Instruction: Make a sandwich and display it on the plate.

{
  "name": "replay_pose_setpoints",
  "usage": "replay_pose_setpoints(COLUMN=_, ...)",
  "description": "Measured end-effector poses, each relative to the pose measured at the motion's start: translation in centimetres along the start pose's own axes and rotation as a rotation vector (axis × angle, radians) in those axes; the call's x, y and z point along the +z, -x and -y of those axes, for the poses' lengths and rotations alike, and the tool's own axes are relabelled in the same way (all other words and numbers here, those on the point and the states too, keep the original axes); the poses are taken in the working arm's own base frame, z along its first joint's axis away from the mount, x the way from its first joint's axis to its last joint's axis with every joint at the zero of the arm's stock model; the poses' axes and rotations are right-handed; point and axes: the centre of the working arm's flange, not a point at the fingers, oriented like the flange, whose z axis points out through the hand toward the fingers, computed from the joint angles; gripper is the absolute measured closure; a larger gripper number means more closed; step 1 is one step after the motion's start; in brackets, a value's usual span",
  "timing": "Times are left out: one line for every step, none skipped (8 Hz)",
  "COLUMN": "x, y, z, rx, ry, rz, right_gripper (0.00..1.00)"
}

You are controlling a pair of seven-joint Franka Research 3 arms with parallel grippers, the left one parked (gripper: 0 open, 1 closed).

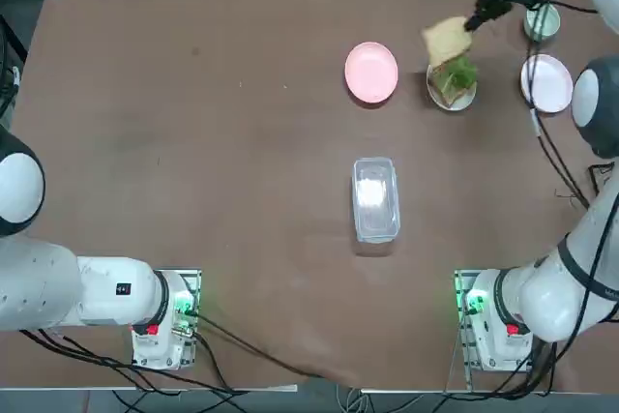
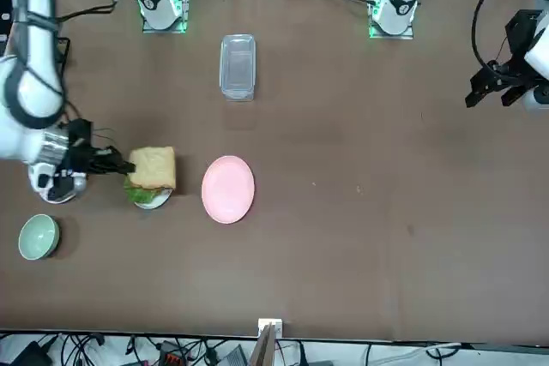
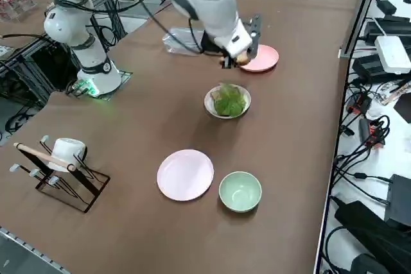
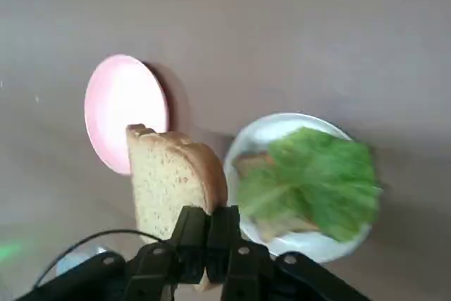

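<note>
Gripping bread slice | right gripper jaws shut on it | wrist cam: lettuce on plate

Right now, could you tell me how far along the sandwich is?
Done: the bottom slice lies on the white plate with lettuce on it. In hand: the right end effector is shut on the top slice, holding it in the air beside the plate. Left: lay that slice over the lettuce and let go.
</note>
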Motion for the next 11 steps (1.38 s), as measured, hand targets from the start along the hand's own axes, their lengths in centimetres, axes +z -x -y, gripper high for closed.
replay_pose_setpoints(x=-0.3, y=0.3, z=-2.3, rx=-0.042, ry=-0.033, rz=0.023, right_gripper=0.97)
replay_pose_setpoints(x=0.1, y=0.2, z=-3.9, rx=-0.083, ry=-0.080, rz=0.042, right_gripper=0.97)
replay_pose_setpoints(x=0.7, y=-0.2, z=-5.2, rx=-0.124, ry=-0.116, rz=0.053, right_gripper=0.97)
replay_pose_setpoints(x=1.5, y=-0.7, z=-6.2, rx=-0.156, ry=-0.138, rz=0.056, right_gripper=0.97)
replay_pose_setpoints(x=2.4, y=-1.3, z=-6.9, rx=-0.197, ry=-0.157, rz=0.054, right_gripper=0.97)
replay_pose_setpoints(x=3.3, y=-1.9, z=-7.2, rx=-0.254, ry=-0.168, rz=0.056, right_gripper=0.97)
replay_pose_setpoints(x=3.9, y=-2.2, z=-7.7, rx=-0.299, ry=-0.173, rz=0.066, right_gripper=0.97)
replay_pose_setpoints(x=4.2, y=-2.4, z=-8.3, rx=-0.322, ry=-0.182, rz=0.078, right_gripper=0.97)
replay_pose_setpoints(x=4.5, y=-2.3, z=-8.9, rx=-0.329, ry=-0.192, rz=0.087, right_gripper=0.97)
replay_pose_setpoints(x=4.7, y=-2.2, z=-9.4, rx=-0.326, ry=-0.198, rz=0.092, right_gripper=0.97)
replay_pose_setpoints(x=4.8, y=-2.1, z=-9.7, rx=-0.323, ry=-0.202, rz=0.093, right_gripper=0.97)
